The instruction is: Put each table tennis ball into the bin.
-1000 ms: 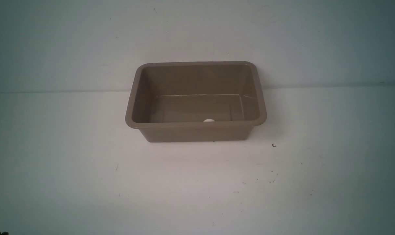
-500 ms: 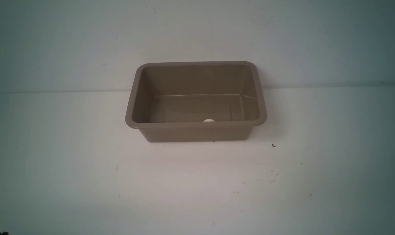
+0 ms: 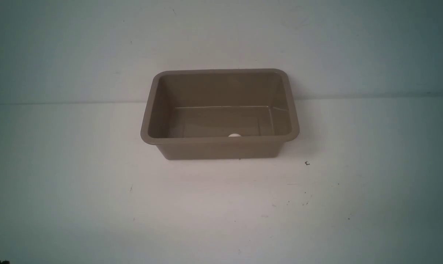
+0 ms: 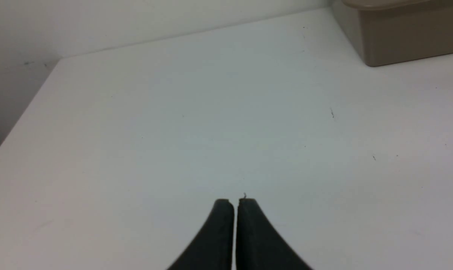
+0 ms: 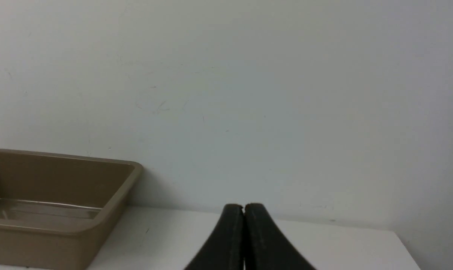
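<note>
In the front view, bare surface (image 3: pixel 192 220) spreads across the lower frame and to both sides of the bin (image 3: pixel 221 149), whose flared rim sits around upper centre, near the wall (image 3: pixel 221 33). The table tennis ball (image 3: pixel 234 135) lies inside, partly hidden by the near rim. My left gripper (image 4: pixel 235 200) and right gripper (image 5: pixel 243 205) are both closed, holding nothing.

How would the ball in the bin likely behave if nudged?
The ball would probably roll easily, since the part showing above the rim is rounded. It likely wouldn't get far: the bin has raised walls all around. It may be fairly smooth, as its white surface shows no visible texture, though most of it is hidden.
</note>
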### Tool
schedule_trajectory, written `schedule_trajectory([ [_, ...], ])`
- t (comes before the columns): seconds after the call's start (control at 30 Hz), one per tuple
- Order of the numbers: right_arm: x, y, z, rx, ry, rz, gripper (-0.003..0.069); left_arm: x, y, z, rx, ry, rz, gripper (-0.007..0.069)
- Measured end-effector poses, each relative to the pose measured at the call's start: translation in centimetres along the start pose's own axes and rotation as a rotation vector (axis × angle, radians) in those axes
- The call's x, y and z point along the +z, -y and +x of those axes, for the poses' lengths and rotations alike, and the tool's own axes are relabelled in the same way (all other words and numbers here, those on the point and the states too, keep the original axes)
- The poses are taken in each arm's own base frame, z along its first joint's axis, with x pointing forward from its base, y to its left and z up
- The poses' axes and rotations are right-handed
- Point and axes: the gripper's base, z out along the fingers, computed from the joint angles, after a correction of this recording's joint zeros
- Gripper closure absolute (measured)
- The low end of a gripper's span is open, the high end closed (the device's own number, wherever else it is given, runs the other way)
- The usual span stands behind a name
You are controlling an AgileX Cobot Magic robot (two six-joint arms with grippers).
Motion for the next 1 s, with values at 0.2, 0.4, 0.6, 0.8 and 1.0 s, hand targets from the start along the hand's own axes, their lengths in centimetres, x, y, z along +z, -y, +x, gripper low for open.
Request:
schedule_trajectory([
  [0.2, 0.0, 0.0, 0.0, 0.000, -0.002, 0.000, 0.0669, 0.0, 0.0, 0.0, 0.000, 0.000, 0.000, 0.0628],
  [0.4, 0.0, 0.0, 0.0, 0.000, -0.003, 0.000, 0.0669, 0.0, 0.0, 0.0, 0.000, 0.000, 0.000, 0.0628],
  [0.6, 0.5, -0.2, 1.8, 0.001, -0.051, -0.005, 0.0669, 0.0, 0.0, 0.0, 0.000, 0.000, 0.000, 0.0628],
  [0.8, 1.1, -0.6, 6.2, 0.005, -0.183, -0.018, 0.0669, 0.0, 0.0, 0.0, 0.000, 0.000, 0.000, 0.0628],
  [1.0, 1.2, -0.9, 9.1, 0.006, -0.281, -0.030, 0.0669, 0.0, 0.0, 0.0, 0.000, 0.000, 0.000, 0.0628],
])
